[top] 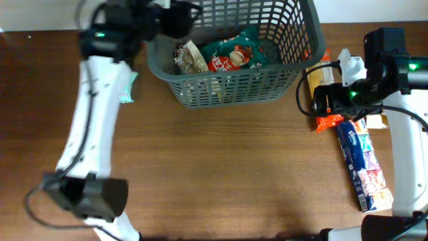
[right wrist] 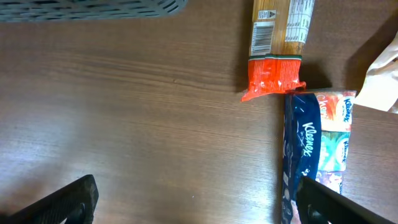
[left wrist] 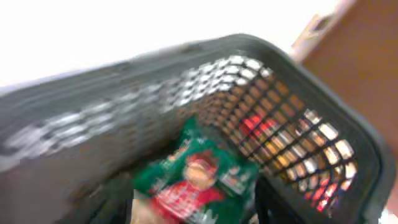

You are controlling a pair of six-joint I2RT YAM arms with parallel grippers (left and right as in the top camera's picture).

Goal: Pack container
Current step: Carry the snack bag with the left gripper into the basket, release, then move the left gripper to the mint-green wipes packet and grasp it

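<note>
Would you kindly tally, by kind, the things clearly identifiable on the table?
Basket: 1
Packets inside it: 2, a green packet and a tan packet
Orange-ended packet: 1
Kleenex pack: 1
Total: 5

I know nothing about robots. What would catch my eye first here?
The big dark grey lattice basket at the far edge of the table stands out, with a green snack packet lying inside it. To the right, outside the basket, lie a blue Kleenex pack and a packet with an orange end.
</note>
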